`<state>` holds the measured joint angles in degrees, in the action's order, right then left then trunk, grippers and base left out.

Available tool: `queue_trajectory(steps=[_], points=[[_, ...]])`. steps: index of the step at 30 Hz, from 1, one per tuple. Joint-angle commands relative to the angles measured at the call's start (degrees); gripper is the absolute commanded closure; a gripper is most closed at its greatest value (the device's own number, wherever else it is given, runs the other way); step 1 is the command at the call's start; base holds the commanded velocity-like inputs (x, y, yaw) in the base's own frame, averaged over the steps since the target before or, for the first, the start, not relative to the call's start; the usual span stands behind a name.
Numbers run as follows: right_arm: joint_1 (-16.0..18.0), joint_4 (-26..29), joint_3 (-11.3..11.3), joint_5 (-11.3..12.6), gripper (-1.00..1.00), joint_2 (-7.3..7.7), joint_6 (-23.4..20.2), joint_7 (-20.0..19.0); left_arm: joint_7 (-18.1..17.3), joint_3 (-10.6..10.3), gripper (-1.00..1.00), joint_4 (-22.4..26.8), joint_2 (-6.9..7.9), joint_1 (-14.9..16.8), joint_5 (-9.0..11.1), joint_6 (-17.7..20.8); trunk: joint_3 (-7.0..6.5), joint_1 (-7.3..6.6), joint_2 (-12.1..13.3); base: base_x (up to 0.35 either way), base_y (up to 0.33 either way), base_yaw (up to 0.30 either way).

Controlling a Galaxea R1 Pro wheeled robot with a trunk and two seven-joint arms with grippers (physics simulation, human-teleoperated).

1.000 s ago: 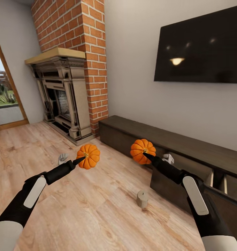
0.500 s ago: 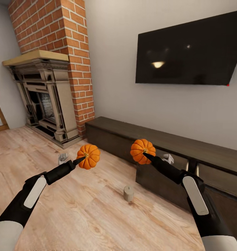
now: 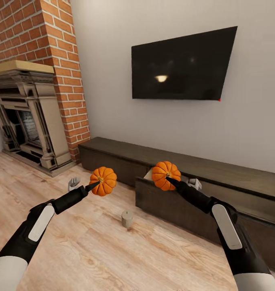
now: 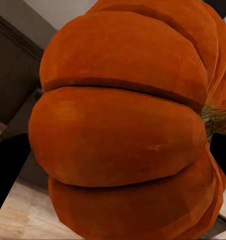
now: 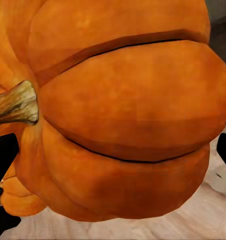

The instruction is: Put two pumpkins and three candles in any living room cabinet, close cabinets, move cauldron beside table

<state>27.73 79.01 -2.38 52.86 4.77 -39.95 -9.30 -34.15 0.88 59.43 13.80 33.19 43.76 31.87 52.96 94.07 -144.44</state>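
Left gripper is clamping the left pumpkin over the floor; right gripper is clamping the right pumpkin before the cabinet. A candle is standing between the arms. Wrist views are resolving stems.

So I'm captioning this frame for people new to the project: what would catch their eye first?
Two bright orange pumpkins held up in mid-air, one in the left gripper and one in the right gripper, in front of the long dark cabinet, which has a drawer pulled out. Next, the black TV on the wall above, and a lone candle standing on the wood floor.
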Motion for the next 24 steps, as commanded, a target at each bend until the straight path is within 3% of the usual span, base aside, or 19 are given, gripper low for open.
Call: queue_trajectory(steps=[1, 8, 24], points=[[0.0, 0.0, -0.1, 0.4, 1.00, -0.02, -0.3, -0.3, 0.0, 0.1, 1.00, 0.1, 0.00, 0.0, 0.7, 0.5, -0.01, -0.03, 0.0, -0.078, -0.277, -0.223], [0.0, 0.0, -0.1, 0.4, 1.00, -0.02, -0.3, -0.3, 0.0, 0.1, 1.00, 0.0, 0.00, 0.0, 0.7, 0.6, -0.30, -0.03, 0.0, -0.074, -0.279, -0.133], [0.0, 0.1, -0.4, 0.4, 1.00, 0.00, -0.5, -0.2, 0.0, 0.1, 1.00, 0.1, -0.02, 0.0, 0.7, 0.5, 0.42, -0.03, 0.0, -0.070, -0.275, -0.006]])
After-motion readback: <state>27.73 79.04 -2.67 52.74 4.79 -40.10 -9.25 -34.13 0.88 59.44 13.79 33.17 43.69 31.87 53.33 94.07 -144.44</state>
